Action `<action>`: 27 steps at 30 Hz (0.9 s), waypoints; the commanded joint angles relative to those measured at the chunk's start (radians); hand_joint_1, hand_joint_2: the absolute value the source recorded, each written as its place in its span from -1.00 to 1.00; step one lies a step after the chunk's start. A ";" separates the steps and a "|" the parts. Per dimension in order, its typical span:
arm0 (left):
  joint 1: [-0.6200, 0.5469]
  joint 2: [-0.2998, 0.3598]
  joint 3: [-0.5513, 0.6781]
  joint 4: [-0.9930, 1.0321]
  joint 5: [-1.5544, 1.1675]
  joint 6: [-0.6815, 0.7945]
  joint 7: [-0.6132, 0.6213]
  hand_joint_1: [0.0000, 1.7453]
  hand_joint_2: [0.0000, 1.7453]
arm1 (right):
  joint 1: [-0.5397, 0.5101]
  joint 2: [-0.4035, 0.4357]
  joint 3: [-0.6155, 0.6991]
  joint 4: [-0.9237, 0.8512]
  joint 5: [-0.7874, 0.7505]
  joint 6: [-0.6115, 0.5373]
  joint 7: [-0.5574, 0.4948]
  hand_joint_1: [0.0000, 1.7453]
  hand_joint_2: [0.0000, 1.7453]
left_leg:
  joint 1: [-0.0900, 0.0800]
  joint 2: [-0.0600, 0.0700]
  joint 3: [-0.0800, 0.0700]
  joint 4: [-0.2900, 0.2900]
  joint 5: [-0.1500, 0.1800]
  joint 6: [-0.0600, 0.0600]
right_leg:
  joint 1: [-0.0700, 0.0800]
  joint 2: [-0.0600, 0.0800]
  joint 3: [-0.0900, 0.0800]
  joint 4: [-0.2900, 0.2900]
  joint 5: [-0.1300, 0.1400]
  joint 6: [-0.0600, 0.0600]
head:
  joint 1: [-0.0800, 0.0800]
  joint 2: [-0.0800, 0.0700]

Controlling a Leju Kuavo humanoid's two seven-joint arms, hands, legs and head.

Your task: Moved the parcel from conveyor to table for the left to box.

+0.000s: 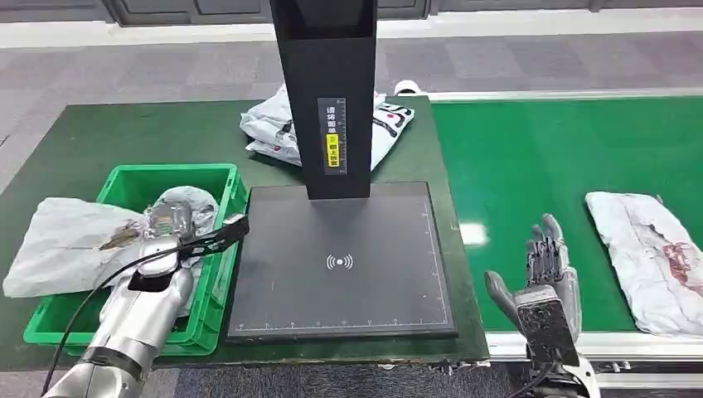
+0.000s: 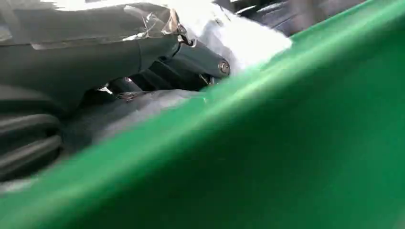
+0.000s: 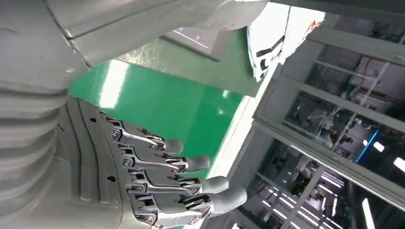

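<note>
Green belt runs along the right of the scene, and on this conveyor (image 1: 547, 157) a flat white parcel (image 1: 651, 257) with red print lies near the right edge, untouched. The right hand (image 1: 543, 274) hovers over the belt's near left part, well apart from that parcel, fingers spread and slightly curled, holding nothing; the right wrist view shows the same loose, empty fingers (image 3: 191, 164) above the green surface.

On the left, the left hand (image 1: 170, 224) reaches into the green box (image 1: 211, 178) that sits on the bench (image 1: 83, 141). It is down among crumpled pale bags (image 1: 66, 240) that spill over the box's left wall. The left wrist view is blurred and close to the box's rim (image 2: 267, 124), with dark fingers (image 2: 200, 59) against white wrapping; whether they are gripping a bag or only resting on it I cannot tell.

Between the two hands lies the dark scanner pad (image 1: 340, 261) with its upright post (image 1: 327, 91), and another white bag (image 1: 385, 124) sits behind the post at the far side.

The main risk, as I judge it, lies in the reach: the parcel on the belt is flat and slack, so spread fingers coming down from the side could slide it or pinch only a fold, letting it sag and drop. Carrying it leftward, it could snag the post. The heaped bags could also slip out over the box's left wall.
</note>
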 commanded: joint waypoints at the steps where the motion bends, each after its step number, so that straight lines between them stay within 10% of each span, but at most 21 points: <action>1: -0.053 0.050 0.207 0.156 -0.032 0.082 0.095 -1.00 -1.00 | -0.039 -0.041 0.012 0.084 -0.005 0.003 0.012 -1.00 1.00 | 0.001 0.008 0.002 0.000 -0.002 -0.002 | 0.002 0.006 0.000 -0.001 0.001 -0.001 | 0.000 0.000; 13: -0.039 0.014 0.270 0.108 -0.032 0.124 0.056 -1.00 -1.00 | -0.038 -0.068 0.031 0.099 -0.011 -0.011 0.013 -1.00 1.00 | 0.004 0.006 0.004 -0.002 -0.001 -0.007 | 0.003 0.003 0.001 -0.002 0.001 -0.005 | 0.000 0.000; 27: -0.001 -0.101 0.241 -0.193 0.793 -0.080 -0.528 -1.00 -1.00 | -0.015 -0.092 0.039 0.108 -0.045 -0.082 0.008 -1.00 1.00 | 0.005 -0.010 -0.002 0.000 0.002 -0.003 | 0.004 -0.012 0.002 -0.001 -0.001 -0.002 | 0.000 0.000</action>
